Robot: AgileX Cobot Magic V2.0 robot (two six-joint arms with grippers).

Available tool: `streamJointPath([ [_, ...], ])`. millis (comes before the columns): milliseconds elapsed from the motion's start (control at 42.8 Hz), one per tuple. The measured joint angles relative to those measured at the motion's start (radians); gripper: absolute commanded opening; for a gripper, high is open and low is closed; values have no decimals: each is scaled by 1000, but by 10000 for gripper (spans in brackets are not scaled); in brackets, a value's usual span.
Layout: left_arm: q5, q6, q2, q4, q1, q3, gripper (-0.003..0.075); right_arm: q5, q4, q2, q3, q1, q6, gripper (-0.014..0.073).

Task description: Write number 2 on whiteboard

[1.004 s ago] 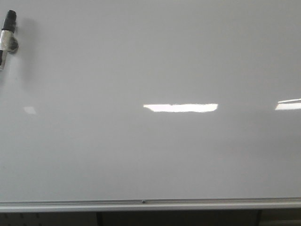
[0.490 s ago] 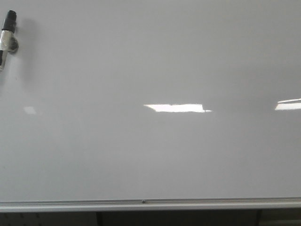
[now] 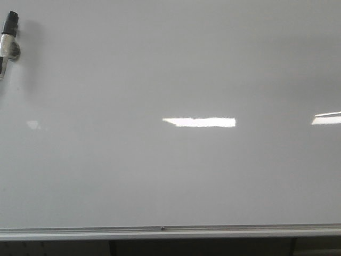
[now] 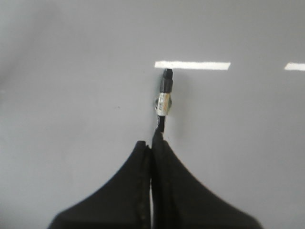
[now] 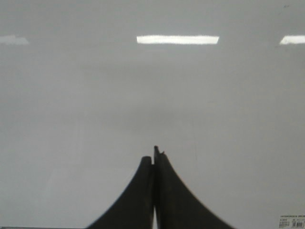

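The whiteboard (image 3: 170, 176) is glossy pale grey and fills the front view, with a silver bottom rail (image 3: 213, 231). No number 2 shows on it in any view. A black marker (image 3: 8, 38) with a silver band stands at the board's top left, its tip up. In the left wrist view my left gripper (image 4: 152, 140) is shut and empty, with the marker on the board beyond the fingertips. My right gripper (image 5: 153, 155) is shut and empty in front of the bare board (image 5: 71, 95). Neither gripper shows in the front view.
Bright white light reflections (image 3: 199, 122) lie across the board's middle and at its right edge (image 3: 326, 119). A dark gap (image 3: 202, 248) runs below the rail. A small label (image 5: 291, 220) shows in a corner of the right wrist view.
The marker has stayed at the top left. Only the middle light reflection has changed, with its right end a little shorter.
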Motion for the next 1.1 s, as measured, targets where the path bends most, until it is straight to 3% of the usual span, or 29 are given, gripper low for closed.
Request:
streamJointPath([
  [187, 8, 0, 67, -19, 0, 17, -20, 13, 0, 101, 0, 0, -8, 8],
  [257, 13, 0, 91, -19, 0, 23, -20, 20, 0, 137, 0, 0, -25, 75],
  [327, 15, 0, 110, -13, 0, 23, 1, 24, 0, 163, 0, 0, -35, 197],
  [374, 15, 0, 124, -1, 0, 23, 46, 25, 0, 178, 0, 0, -35, 321],
  [467, 15, 0, 146, 18, 0, 23, 220, 27, 0, 193, 0, 0, -35, 530],
  [537, 8, 0, 164, 24, 0, 23, 382, 29, 0, 195, 0, 0, -35, 605],
  [584, 3, 0, 174, 24, 0, 25, 488, 29, 0, 195, 0, 0, -35, 622],
  [654, -7, 0, 194, 26, 0, 25, 559, 29, 0, 195, 0, 0, -35, 622],
  [934, -51, 41, 338, 18, -2, -15, 564, 29, 0, 195, 0, 0, -35, 622],
  [1098, -69, 55, 458, 18, -53, -65, 564, 29, 0, 195, 0, 0, -35, 622],
])
